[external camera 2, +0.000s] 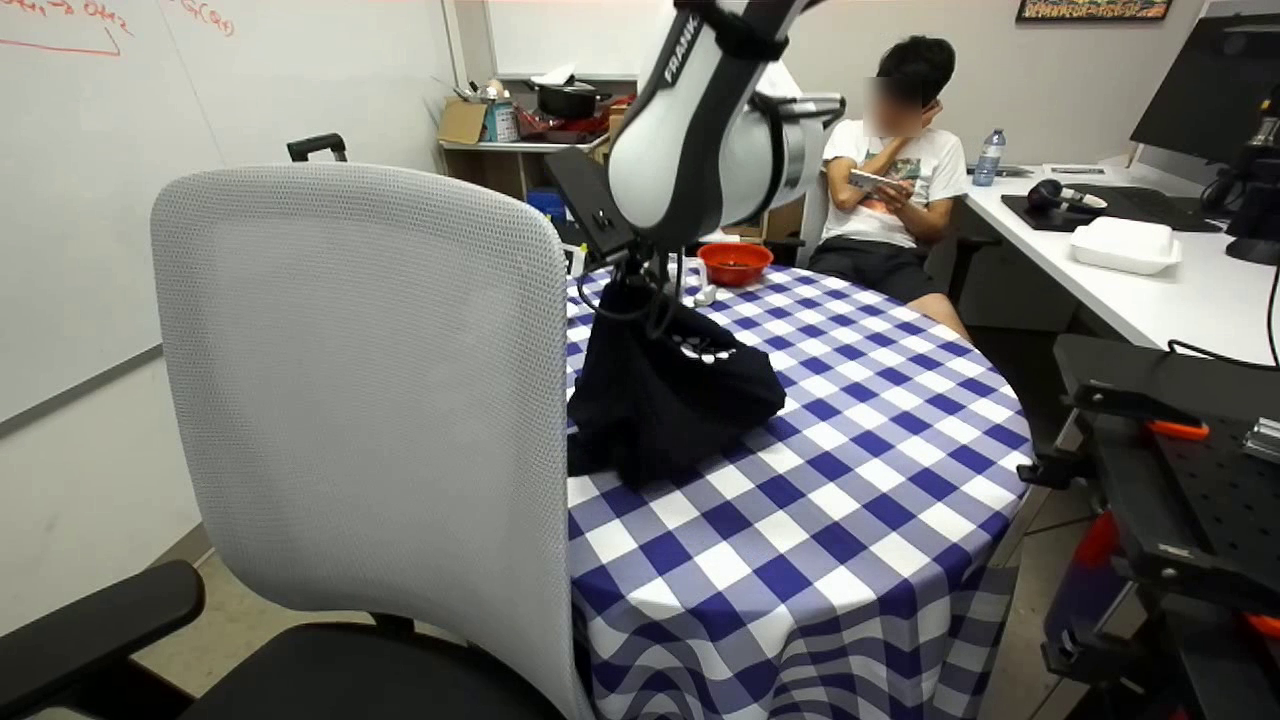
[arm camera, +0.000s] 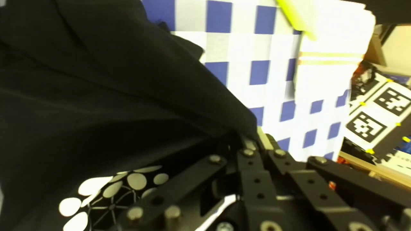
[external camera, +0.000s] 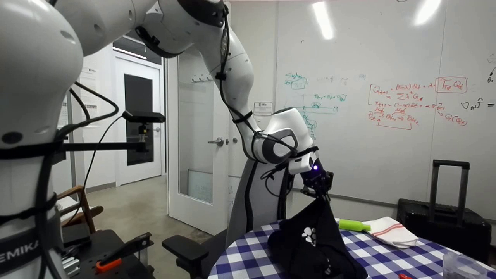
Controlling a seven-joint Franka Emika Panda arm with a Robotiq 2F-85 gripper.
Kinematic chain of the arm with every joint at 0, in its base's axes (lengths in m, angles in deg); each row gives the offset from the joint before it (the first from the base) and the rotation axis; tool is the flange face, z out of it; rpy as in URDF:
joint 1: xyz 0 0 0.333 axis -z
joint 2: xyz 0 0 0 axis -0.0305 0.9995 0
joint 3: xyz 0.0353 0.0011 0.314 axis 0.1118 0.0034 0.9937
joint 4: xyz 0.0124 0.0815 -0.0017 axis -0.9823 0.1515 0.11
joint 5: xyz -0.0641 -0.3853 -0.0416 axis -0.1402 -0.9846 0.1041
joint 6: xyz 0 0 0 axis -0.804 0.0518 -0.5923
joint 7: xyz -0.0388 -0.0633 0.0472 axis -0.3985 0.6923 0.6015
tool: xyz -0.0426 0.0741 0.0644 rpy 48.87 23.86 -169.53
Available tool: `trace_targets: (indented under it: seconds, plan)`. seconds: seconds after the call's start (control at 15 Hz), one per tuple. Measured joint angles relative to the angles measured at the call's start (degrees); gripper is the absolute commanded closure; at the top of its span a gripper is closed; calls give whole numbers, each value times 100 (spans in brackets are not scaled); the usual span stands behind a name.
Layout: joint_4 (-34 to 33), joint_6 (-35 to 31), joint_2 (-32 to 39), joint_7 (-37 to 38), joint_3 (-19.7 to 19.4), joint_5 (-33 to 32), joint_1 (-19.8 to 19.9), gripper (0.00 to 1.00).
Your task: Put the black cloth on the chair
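My pincer (arm camera: 257,141) hangs over the table (external camera 2: 850,450), near the grey chair (external camera 2: 365,380), clamped on the top of the black cloth (external camera: 319,252). I judge the task partway along: the grasp is made, but the cloth's lower folds lie on the table, so lifting it clear, carrying it across and letting go on the chair are all left. It rises to a peak at my grip and spreads wide below, dark and creased, with a white paw print (external camera: 309,235) and a smaller pale mark (external camera: 328,267) beneath.
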Motion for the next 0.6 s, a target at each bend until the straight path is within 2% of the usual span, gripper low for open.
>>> trace_targets:
  seconds: [0.27,0.6]
  plan:
    - [-137,134,-637,59,-886,20,-507,99]
    - [-679,591,-943,382,-2243,-14,-1581,99]
